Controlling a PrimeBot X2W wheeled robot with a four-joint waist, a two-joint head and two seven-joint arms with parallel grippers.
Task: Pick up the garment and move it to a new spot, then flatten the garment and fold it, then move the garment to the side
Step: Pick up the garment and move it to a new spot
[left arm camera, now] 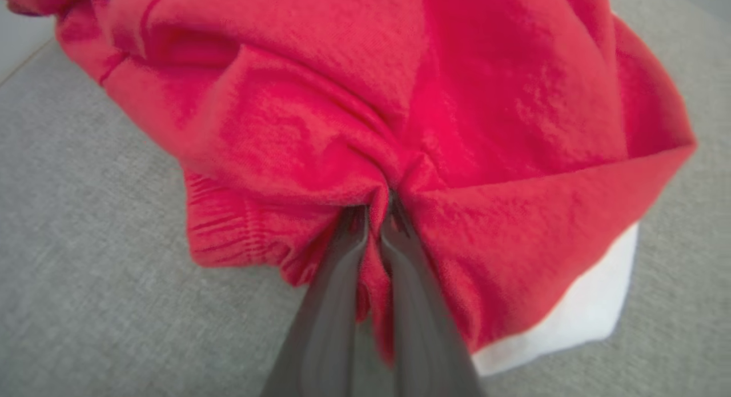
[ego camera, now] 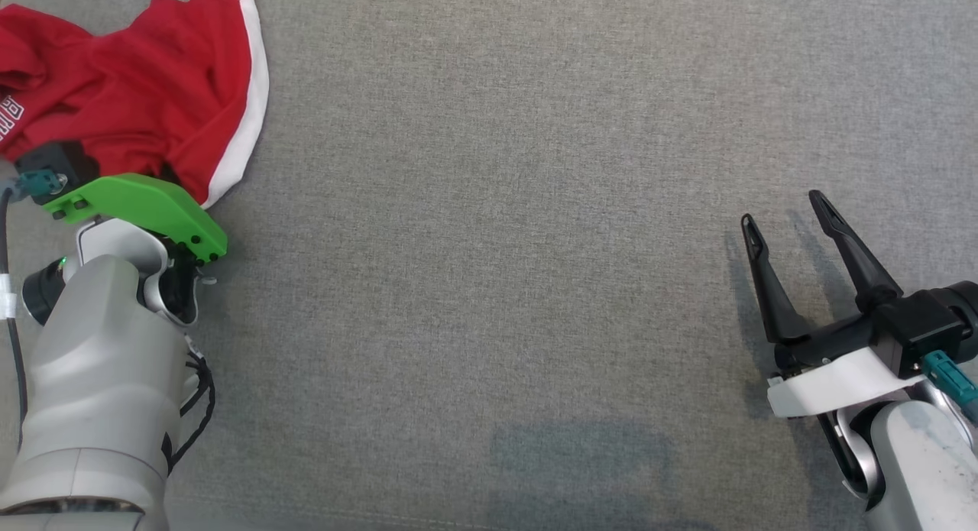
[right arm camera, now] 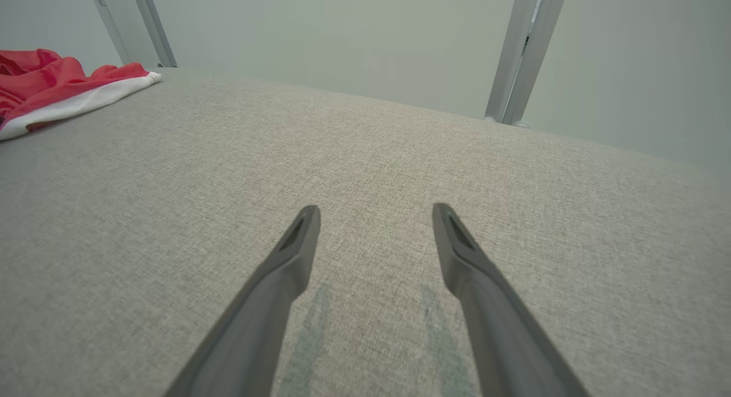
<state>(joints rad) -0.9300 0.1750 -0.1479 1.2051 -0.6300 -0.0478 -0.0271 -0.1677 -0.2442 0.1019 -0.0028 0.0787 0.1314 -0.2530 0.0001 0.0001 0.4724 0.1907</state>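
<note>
The red garment [ego camera: 137, 80] lies crumpled in the upper left corner of the head view, part of it running off the left and top edges, on a wide grey fabric surface [ego camera: 497, 248]. A white band [ego camera: 248, 118] runs down its right-hand edge, and a bit of white lettering [ego camera: 9, 118] shows at the far left of the frame. The left arm comes up from the lower left corner, and its green bracket [ego camera: 145, 206] sits right at the lower edge of the cloth, covering the fingers from this angle. From the left wrist view the grip is plain: the left gripper [left arm camera: 377, 211] has its two dark fingers drawn close together at the middle of the frame, with a fold of red cloth pinched between them and the fabric puckering into creases around the tips. The white band shows in the lower right of that view, with grey surface beyond it. The right gripper [ego camera: 782, 207] sits at the right side of the head view, well apart from the garment, its fingers spread wide with nothing between them, pointing up the frame over bare grey fabric. In the right wrist view the garment is a small red-and-white heap at the upper left, and metal posts [right arm camera: 522, 48] stand at the upper right beyond the far edge of the surface, against a pale wall [right arm camera: 342, 31].
</note>
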